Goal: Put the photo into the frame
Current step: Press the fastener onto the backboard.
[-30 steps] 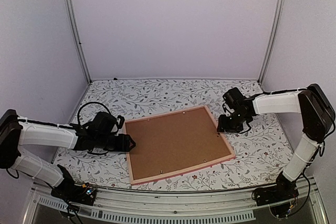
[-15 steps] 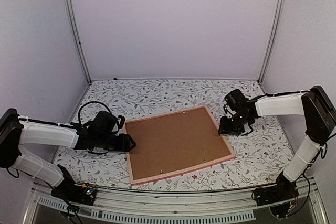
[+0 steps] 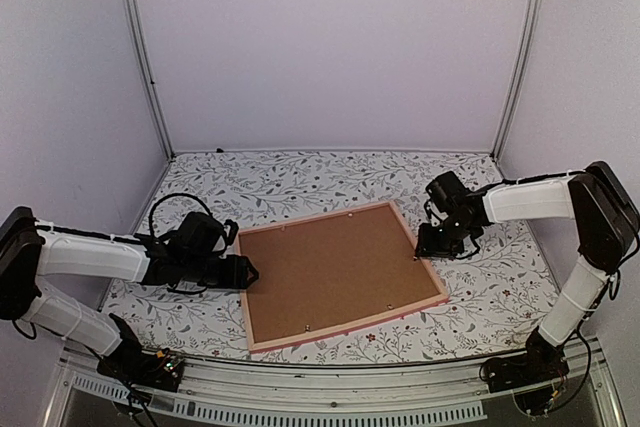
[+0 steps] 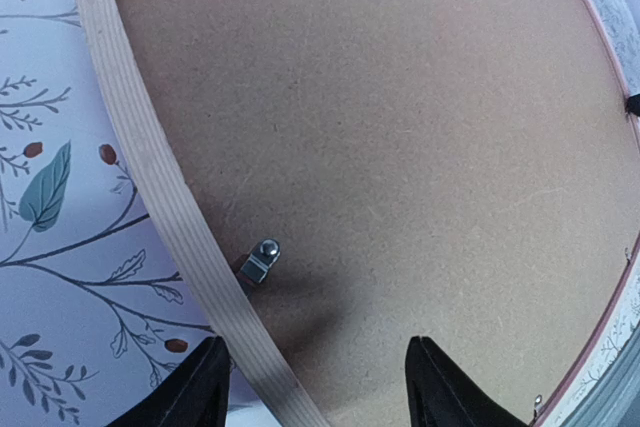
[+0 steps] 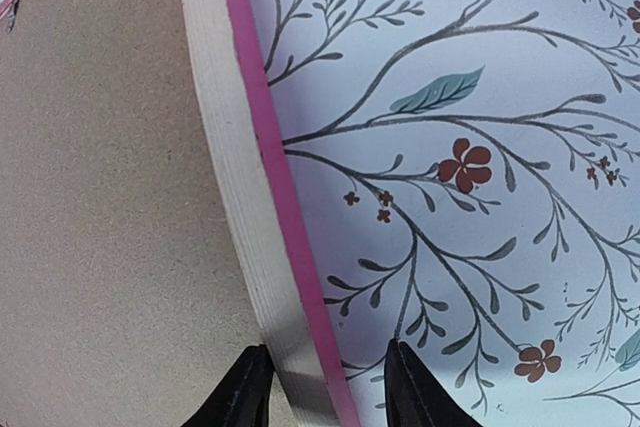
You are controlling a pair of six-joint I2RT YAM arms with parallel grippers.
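Top external view: the frame (image 3: 350,322) lies back-up in the middle of the floral table (image 3: 300,182), filled by a brown backing board (image 3: 335,272), with the left gripper (image 3: 245,272) at its left rail and the right gripper (image 3: 422,247) at its right rail. Left wrist view: the fingers (image 4: 205,392) stand wide apart astride the wooden rail, near a small metal clip (image 4: 260,260). Right wrist view: the fingers (image 5: 245,392) are apart, close on either side of the pink-edged rail, not plainly gripping it.

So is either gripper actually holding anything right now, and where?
Nothing held yet. Left gripper stands open astride the frame's left rail. The right gripper straddles its right rail, with a strip of table showing inside its jaws.
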